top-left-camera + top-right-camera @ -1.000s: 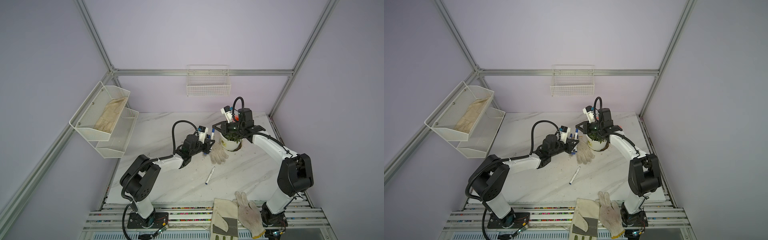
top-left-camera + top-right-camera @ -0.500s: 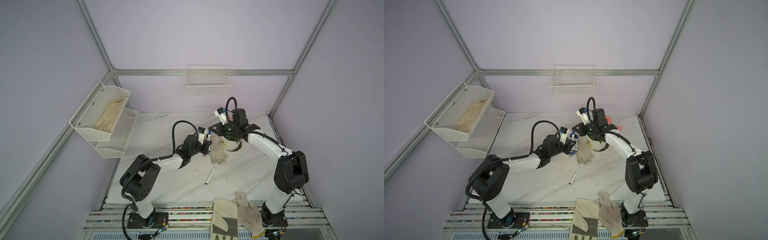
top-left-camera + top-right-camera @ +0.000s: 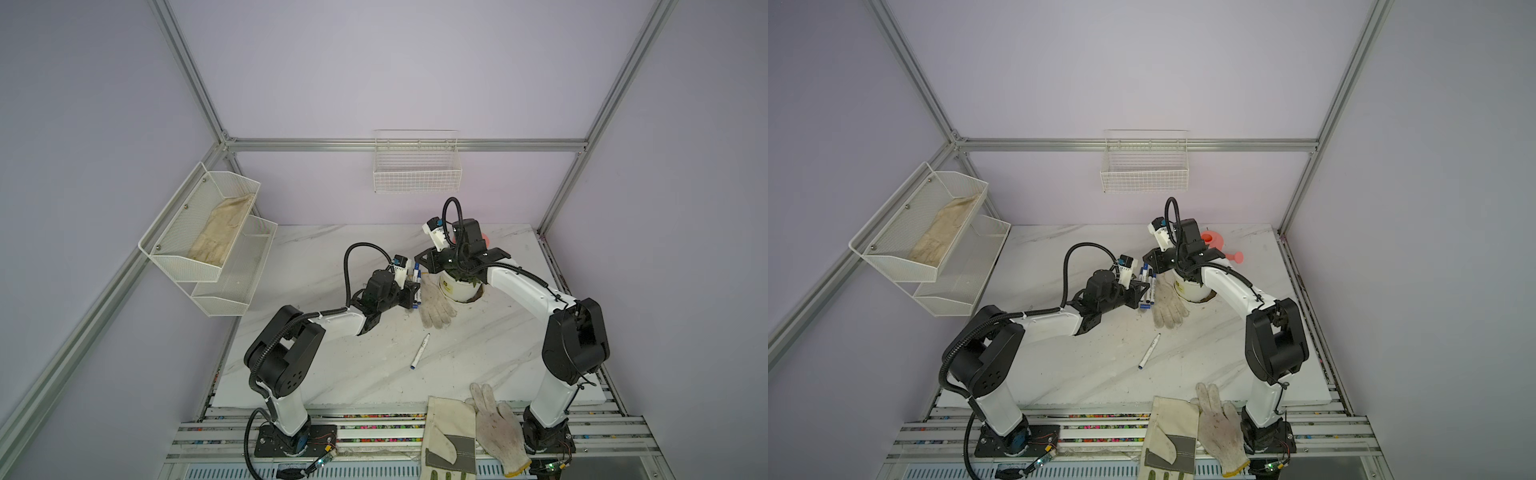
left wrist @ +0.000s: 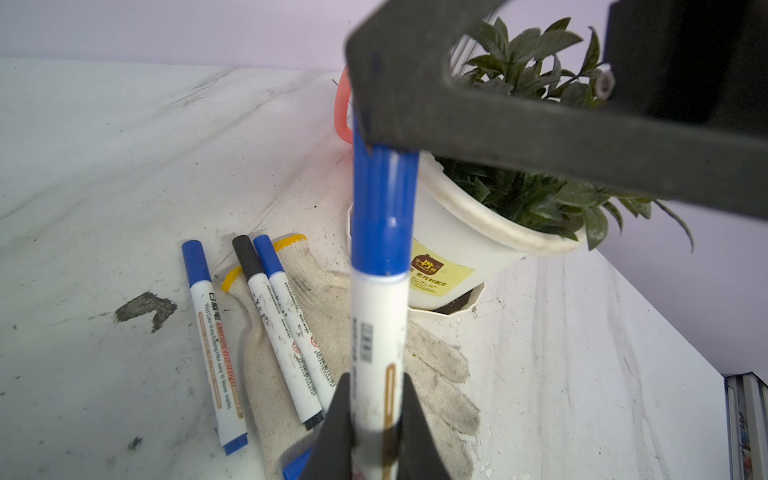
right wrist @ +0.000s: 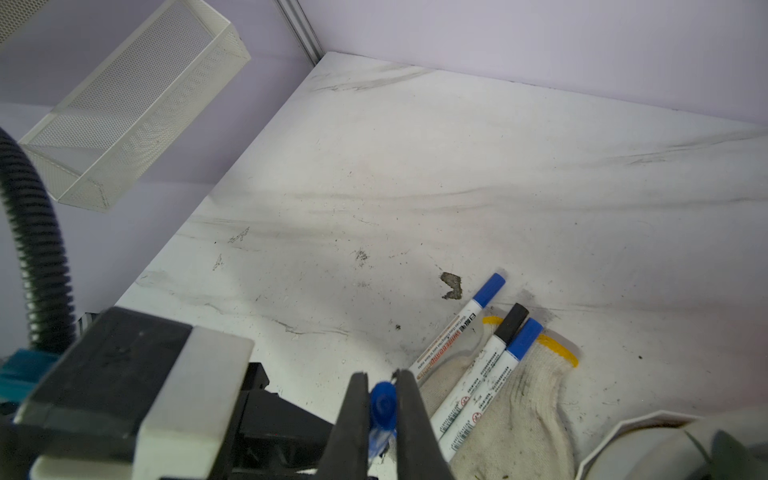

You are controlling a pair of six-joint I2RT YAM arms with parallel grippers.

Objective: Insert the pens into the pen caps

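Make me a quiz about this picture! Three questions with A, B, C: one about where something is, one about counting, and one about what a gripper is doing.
1. Where is the lone pen?
A. on a glove
B. on the bare table
C. up in the air

2. Of the three pens lying together, how many have a black cap?
A. one
B. two
C. three

3. What is the left gripper doing?
A. open and empty
B. shut on a glove
C. shut on a pen

Answers:
1 B: it lies by itself mid-table.
2 A: only the middle one is black.
3 C: it pinches the white barrel.
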